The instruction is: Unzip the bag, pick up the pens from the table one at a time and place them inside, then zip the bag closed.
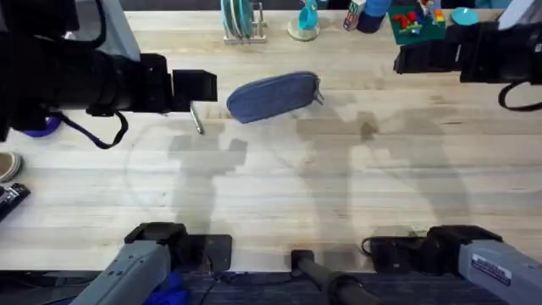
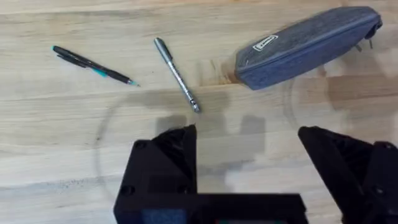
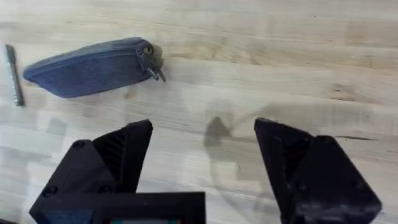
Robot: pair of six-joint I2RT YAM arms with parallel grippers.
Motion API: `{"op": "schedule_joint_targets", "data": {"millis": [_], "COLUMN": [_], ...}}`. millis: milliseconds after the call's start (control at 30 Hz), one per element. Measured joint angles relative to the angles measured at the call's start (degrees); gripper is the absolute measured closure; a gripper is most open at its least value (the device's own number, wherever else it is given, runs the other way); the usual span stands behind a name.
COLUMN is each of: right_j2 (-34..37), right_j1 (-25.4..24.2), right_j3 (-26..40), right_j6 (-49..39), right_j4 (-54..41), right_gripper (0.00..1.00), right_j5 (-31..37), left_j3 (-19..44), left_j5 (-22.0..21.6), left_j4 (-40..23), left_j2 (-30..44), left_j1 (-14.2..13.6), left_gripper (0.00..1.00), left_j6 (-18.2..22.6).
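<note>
Nearest, black fingers of the left gripper (image 2: pixel 247 140), spread wide and empty, hanging over bare table (image 2: pixel 50 155); likewise spread and empty at the right gripper (image 3: pixel 202 130). Judging by that, at the very first step: unzipping, not yet begun. Hard to make out the zipper line along the bag (image 1: pixel 273 96), but looks closed, with the pull tab (image 3: pixel 152 68) hanging at the end toward the right arm's side. Lying flat on the table toward its far middle, slightly slanted, between the two grippers in the overhead view. From the left wrist view, ahead of the left gripper and off toward one finger, apart from it, with no contact. From the right wrist view, ahead of the right gripper and clear of its fingers, with the tab end closer. On the table on the bag's left-arm side, outside it: a silvery pen (image 2: pixel 177 74) near the bag's blunt end, a dark pen (image 2: pixel 93 64) farther out. Next, probably: pin the bag's body with one gripper, bring the other down on the small tab, pinch it squarely and draw it along the length. Calls for a fine, well-aimed pinch, given a small dangling tab and soft fabric likely to slide or bunch without a steady hold.
</note>
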Motion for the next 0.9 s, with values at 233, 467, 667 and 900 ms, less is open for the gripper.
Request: {"op": "schedule_joint_targets", "data": {"millis": [233, 467, 667, 900], "right_j2": [0.0, 0.0, 0.0, 0.0], "right_j1": [0.0, 0.0, 0.0, 0.0], "right_j3": [0.0, 0.0, 0.0, 0.0], "right_j6": [0.0, 0.0, 0.0, 0.0], "right_j4": [0.0, 0.0, 0.0, 0.0], "right_gripper": [0.006, 0.005, 0.005, 0.005], "right_j5": [0.0, 0.0, 0.0, 0.0], "left_j3": [0.0, 0.0, 0.0, 0.0], "left_j5": [-3.3, -5.6, -5.8, -5.3], "left_j4": [0.5, 0.8, 0.8, 4.3], "left_j2": [0.0, 0.1, 0.3, 0.3], "left_j1": [0.0, 0.0, 0.0, 0.0], "left_gripper": [0.007, 0.008, 0.007, 0.007], "left_j6": [0.9, 1.1, 1.2, 4.9]}}
